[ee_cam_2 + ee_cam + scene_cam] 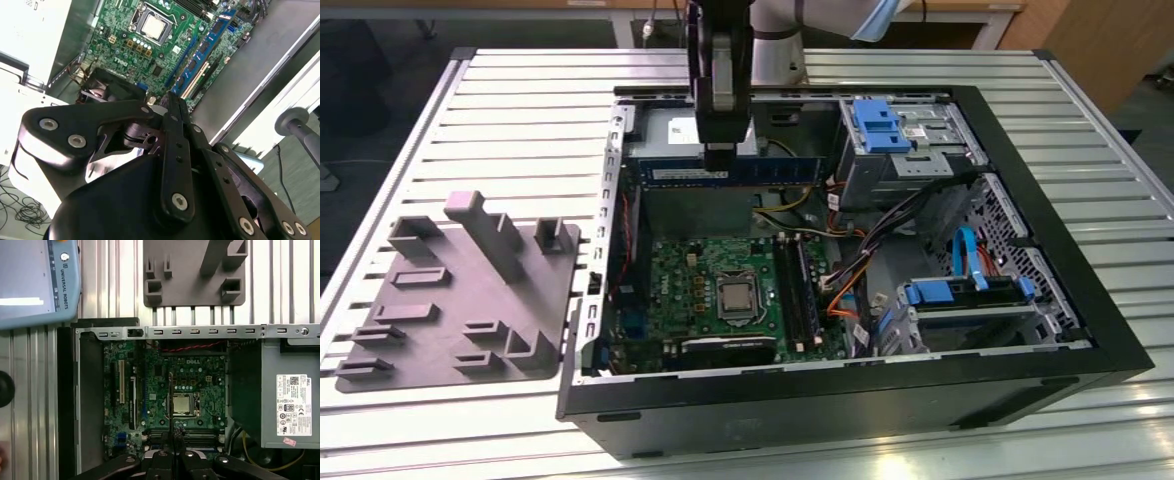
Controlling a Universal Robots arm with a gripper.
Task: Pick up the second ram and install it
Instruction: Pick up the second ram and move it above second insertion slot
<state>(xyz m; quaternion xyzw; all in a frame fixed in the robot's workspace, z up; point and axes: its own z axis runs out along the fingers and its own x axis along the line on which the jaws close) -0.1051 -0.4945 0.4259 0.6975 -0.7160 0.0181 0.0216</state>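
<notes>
The second ram (pixel 767 171), a long dark-blue stick with a white label, hangs level above the open computer case, over the motherboard. My gripper (pixel 720 152) is shut on its middle from above. In the first wrist view the second ram (pixel 171 405) appears edge-on as a thin dark line below my gripper (pixel 172 454), over the motherboard (pixel 150 385). The long black slots (pixel 795 292) lie beside the processor (pixel 736 297), nearer the camera than the stick. In the second wrist view another blue stick (pixel 214 36) sits in one of the slots.
The grey holder tray (pixel 467 290) lies on the slatted table at the exterior view's left. Case walls (pixel 854 400) ring the motherboard. Drive cages with blue clips (pixel 881 125) and cable bundles (pixel 854 270) fill the exterior view's right. A pendant (pixel 35 280) rests nearby.
</notes>
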